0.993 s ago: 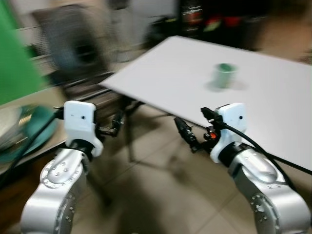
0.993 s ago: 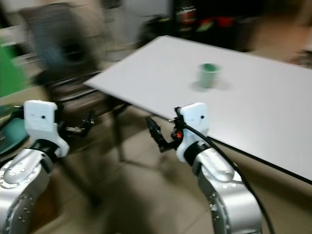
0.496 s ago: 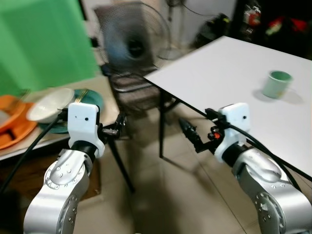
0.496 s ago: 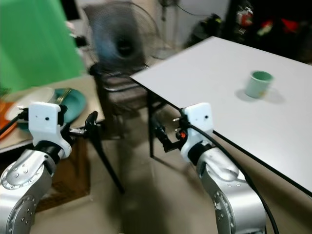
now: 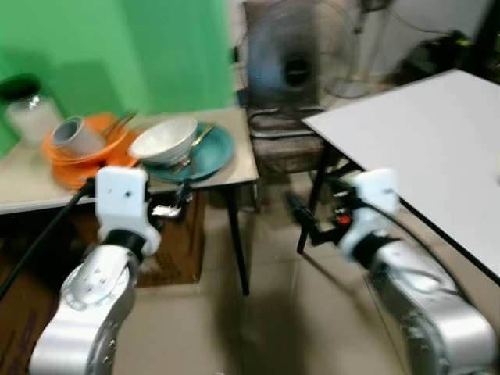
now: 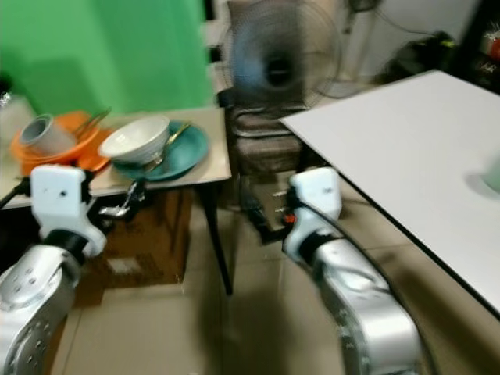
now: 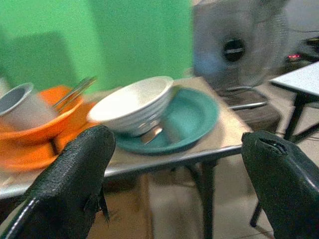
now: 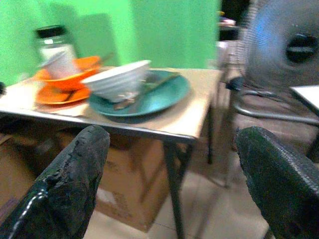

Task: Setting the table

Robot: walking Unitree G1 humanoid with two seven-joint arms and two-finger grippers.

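A white bowl rests on a teal plate with cutlery beside it, on a small beige side table at the left. To the left of them an orange bowl holds a tipped grey cup and utensils. The white dining table runs along the right. My left gripper is open, held just in front of the side table's near edge; in its wrist view the bowl lies between the spread fingers. My right gripper is open and empty, low between the two tables.
A standing fan and a dark chair are behind the gap between the tables. A glass jar stands at the side table's far left. A cardboard box sits under it. A green wall backs the scene.
The camera has swung left: the side table with dishes has come into view, and the white table with its green cup has slid off right. Both arms keep their pose.
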